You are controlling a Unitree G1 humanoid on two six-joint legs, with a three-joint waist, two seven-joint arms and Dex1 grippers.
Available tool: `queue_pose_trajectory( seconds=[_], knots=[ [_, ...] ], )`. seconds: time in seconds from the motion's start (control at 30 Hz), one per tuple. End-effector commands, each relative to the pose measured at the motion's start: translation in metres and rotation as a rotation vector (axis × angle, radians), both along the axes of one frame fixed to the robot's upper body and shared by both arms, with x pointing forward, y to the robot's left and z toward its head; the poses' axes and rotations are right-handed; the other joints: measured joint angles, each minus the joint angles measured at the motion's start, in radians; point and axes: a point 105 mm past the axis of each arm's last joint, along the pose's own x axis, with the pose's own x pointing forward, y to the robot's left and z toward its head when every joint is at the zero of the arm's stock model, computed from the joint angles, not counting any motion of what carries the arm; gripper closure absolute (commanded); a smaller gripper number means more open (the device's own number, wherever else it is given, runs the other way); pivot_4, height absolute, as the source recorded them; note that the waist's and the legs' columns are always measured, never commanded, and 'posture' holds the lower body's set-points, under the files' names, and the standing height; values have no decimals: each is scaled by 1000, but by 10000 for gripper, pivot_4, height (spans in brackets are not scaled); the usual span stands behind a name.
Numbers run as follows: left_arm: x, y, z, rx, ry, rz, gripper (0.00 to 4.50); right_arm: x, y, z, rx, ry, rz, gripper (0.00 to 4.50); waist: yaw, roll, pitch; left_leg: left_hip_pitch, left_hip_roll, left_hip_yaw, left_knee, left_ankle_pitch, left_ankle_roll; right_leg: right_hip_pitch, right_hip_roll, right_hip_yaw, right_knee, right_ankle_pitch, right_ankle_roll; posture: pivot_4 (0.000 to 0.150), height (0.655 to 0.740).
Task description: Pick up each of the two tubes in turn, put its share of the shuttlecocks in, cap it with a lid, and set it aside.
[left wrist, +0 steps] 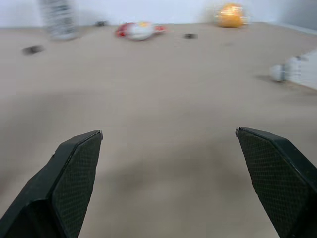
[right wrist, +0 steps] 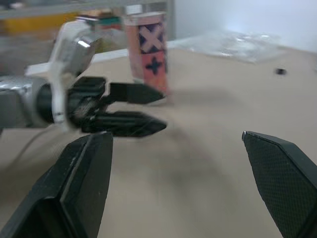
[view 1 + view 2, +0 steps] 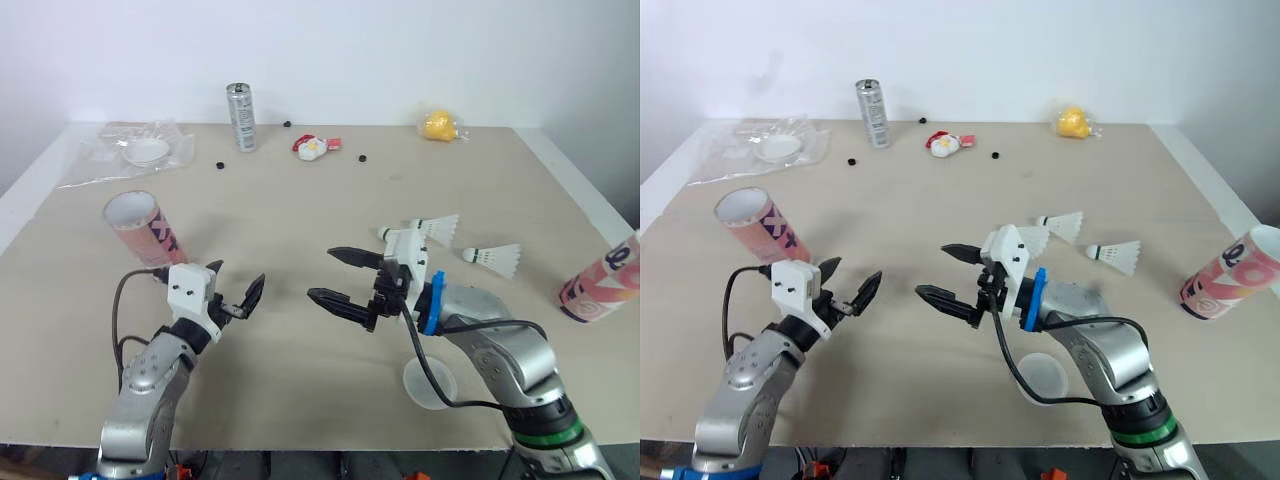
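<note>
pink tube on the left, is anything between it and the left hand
Nothing visible. The pink tube stands upright on bare table just outward of the open left hand, which points toward the table's middle rather than at it.

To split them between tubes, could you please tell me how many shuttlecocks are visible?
3: one partly hidden behind the right end effector, one just beyond it, one further right; others may be hidden.
</note>
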Motion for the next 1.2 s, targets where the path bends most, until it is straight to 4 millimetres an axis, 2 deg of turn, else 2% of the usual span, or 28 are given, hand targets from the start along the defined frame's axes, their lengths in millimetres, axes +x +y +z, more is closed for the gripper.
queue_pose_trajectory(
  seconds=[0.03, 0.13, 0.23, 0.47, 0.57, 0.83, 1.0, 1.2],
  knots=[
    [-14, 34, 8, 12, -57, 220, 0, 6, 11, 3, 13, -43, 54, 542, -1, -1, 0, 0, 0, 0, 0, 0, 0, 0, 0, 0, 0, 0, 0, 1500, 7400],
    [-17, 51, -2, 9, -38, 335, 0, 10, 23, 2, 16, -54, 100, 542, -1, -1, 0, 0, 1, 0, 0, 0, 0, -1, 1, -1, 0, 0, 0, 1500, 7400],
    [-11, 65, -10, -15, -21, 418, 0, 17, 31, 1, 13, -64, 124, 542, -2, -1, 0, 1, 2, 0, 0, 1, 0, -1, 2, -1, 0, 1, 1, 1500, 7400],
    [29, 90, -13, 7, -25, 453, 0, 22, 40, 1, 21, -71, 138, 542, -3, -2, 0, 1, 3, -1, 0, 5, -1, -1, 5, -2, 0, 4, -2, 1500, 7400],
    [49, 94, -14, -5, -17, 469, 0, 24, 42, 1, 22, -74, 129, 542, -4, -2, 0, 0, 3, -1, 0, 5, -1, -2, 5, -1, 0, 5, 1, 1500, 7400],
    [76, 98, -18, -29, -6, 472, 0, 31, 43, 7, 50, -76, 82, 542, -5, -2, 0, -1, 3, -1, -2, 5, -1, -3, 5, -1, 0, 8, -4, 1500, 7400],
    [87, 99, -20, -35, -9, 461, 0, 39, 41, 8, 77, -73, 30, 542, -6, -2, 0, 0, 3, -2, -2, 6, -3, -2, 6, -1, 0, 8, -3, 1500, 7400],
    [90, 95, -24, -34, -8, 440, 0, 38, 41, 9, 78, -69, 33, 542, -6, -2, 0, 0, 3, -2, -2, 7, -3, -2, 6, -1, 0, 9, -4, 1500, 7400]
  ],
)
